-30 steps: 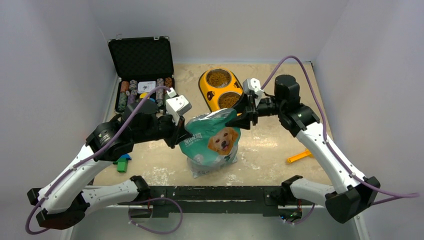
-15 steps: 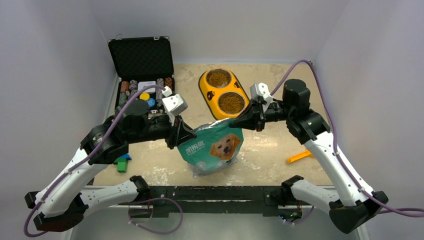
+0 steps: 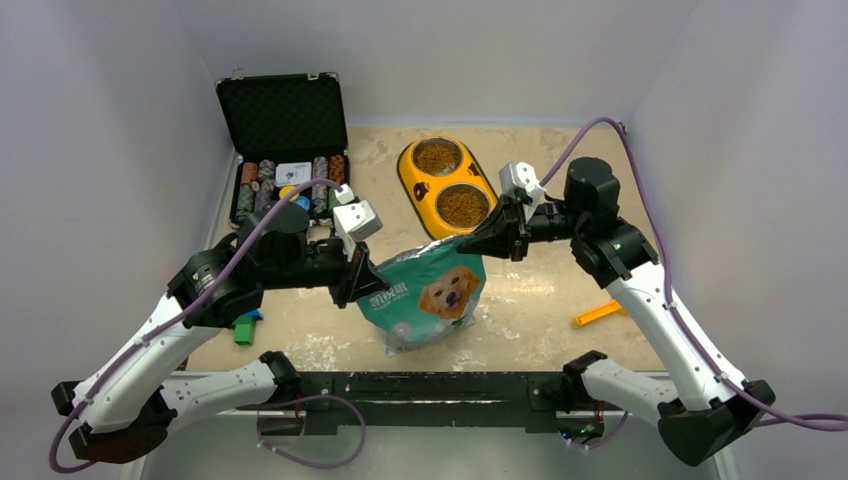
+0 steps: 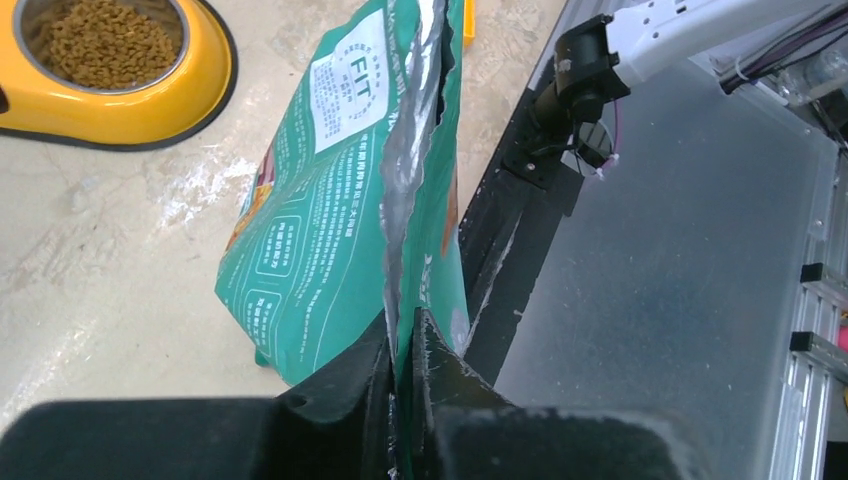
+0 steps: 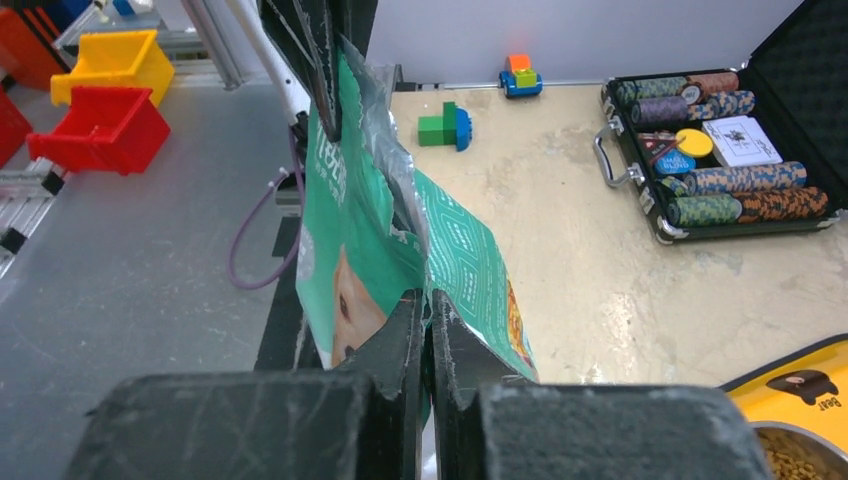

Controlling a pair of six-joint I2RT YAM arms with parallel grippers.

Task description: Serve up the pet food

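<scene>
Teal-green pouch (image 3: pixel 425 295) was held upright between both arms in the top view, near a yellow feeder (image 3: pixel 412 180) already holding pet food (image 3: pixel 461 205). The left wrist view showed the left gripper (image 4: pixel 405 330) pinched shut on one top corner. The right wrist view showed the right gripper (image 5: pixel 425 305) clamped on the other, so a slipping corner could tip the open mouth and spill pet food.

The pouch (image 3: pixel 425 295) sits before the double bowl (image 3: pixel 420 190), case (image 3: pixel 282 115) back-left, seemingly blocks (image 3: pixel 244 329) front-left.
</scene>
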